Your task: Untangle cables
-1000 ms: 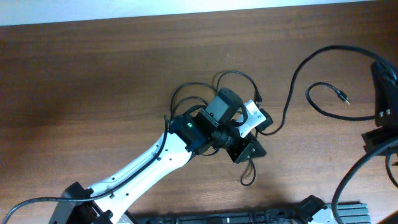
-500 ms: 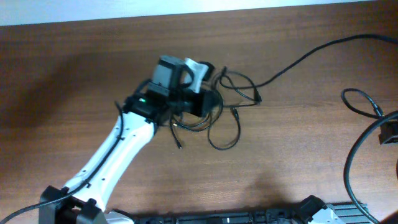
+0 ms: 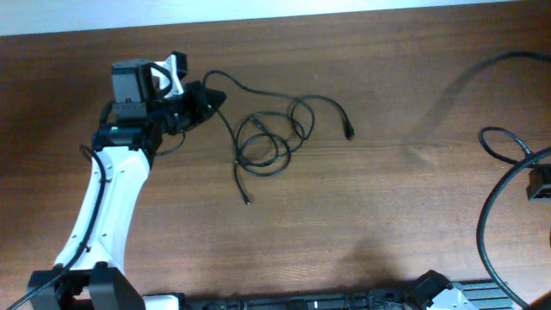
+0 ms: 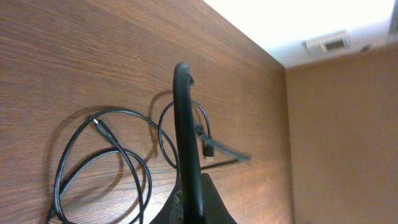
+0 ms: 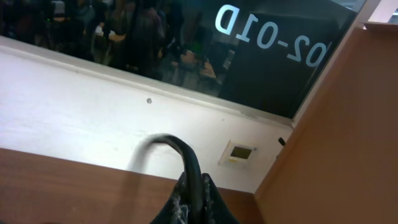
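The cables (image 3: 269,139) lie as loose black loops on the wooden table, centre-left in the overhead view. One plug end (image 3: 349,133) points right and another end (image 3: 248,200) points toward the front. My left gripper (image 3: 200,100) is at the far left, shut on a strand (image 3: 225,83) that leads to the loops. The left wrist view shows that black cord (image 4: 183,118) rising from the shut left gripper (image 4: 189,186), with loops (image 4: 99,163) on the table beyond. My right gripper (image 5: 194,180) is shut on a black cable (image 5: 186,155) and points up at the wall.
A black cable (image 3: 515,57) crosses the far right corner, and a further loop (image 3: 498,138) lies at the right edge beside a dark arm part (image 3: 539,182). A white wall borders the table's far edge. A dark rail (image 3: 344,301) runs along the front.
My left arm has swung from the table's middle to the far left, drawing a strand with it. The bundle has spread into looser loops. The cable on the right has shifted further right.
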Motion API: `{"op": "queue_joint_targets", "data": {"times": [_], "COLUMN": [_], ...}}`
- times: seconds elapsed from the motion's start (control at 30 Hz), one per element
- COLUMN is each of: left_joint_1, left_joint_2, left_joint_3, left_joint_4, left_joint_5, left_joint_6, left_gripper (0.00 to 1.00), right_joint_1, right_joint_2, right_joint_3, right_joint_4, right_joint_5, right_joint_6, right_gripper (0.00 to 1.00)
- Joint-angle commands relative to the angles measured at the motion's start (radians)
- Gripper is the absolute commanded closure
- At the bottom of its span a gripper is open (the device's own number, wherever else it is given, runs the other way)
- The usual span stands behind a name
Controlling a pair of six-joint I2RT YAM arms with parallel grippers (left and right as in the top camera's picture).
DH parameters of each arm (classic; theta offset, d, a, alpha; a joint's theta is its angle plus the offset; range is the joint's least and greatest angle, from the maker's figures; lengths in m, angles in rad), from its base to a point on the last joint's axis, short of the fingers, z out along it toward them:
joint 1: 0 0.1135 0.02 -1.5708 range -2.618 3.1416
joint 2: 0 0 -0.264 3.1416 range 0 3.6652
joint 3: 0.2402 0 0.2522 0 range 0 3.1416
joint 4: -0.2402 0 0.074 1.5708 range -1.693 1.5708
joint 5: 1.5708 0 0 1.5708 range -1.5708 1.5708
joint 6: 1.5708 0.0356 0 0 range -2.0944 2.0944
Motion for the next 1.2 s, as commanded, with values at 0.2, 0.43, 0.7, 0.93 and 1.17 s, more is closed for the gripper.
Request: {"op": "queue_joint_targets", "data": {"times": [0.2, 0.43, 0.7, 0.93, 1.17], "left_joint_1": [0.015, 0.01, 0.01, 0.01, 0.01], "left_joint_2": [-0.024, -0.024, -0.024, -0.024, -0.024], "left_joint_3": [0.003, 0.003, 0.003, 0.003, 0.003], "left_joint_4": [-0.08, -0.096, -0.096, -0.115, -0.115], "left_joint_5": [-0.027, -0.027, -0.027, -0.028, -0.028], "left_joint_6": [0.048, 0.08, 0.08, 0.11, 0.117], "left_gripper": [1.0, 1.0, 1.0, 1.0, 1.0], "right_joint_1": [0.002, 0.002, 0.001, -0.056, -0.564], "right_joint_2": [0.005, 0.005, 0.107, 0.37, 0.57], "right_joint_3": [0.0, 0.0, -0.001, 0.0, 0.0], "right_joint_4": [-0.066, -0.095, -0.126, -0.126, -0.126], "right_joint_5": [0.461, 0.566, 0.566, 0.564, 0.209], "right_joint_6": [0.013, 0.021, 0.019, -0.027, -0.007], "right_gripper": [0.96, 0.96, 0.96, 0.96, 0.96]}}
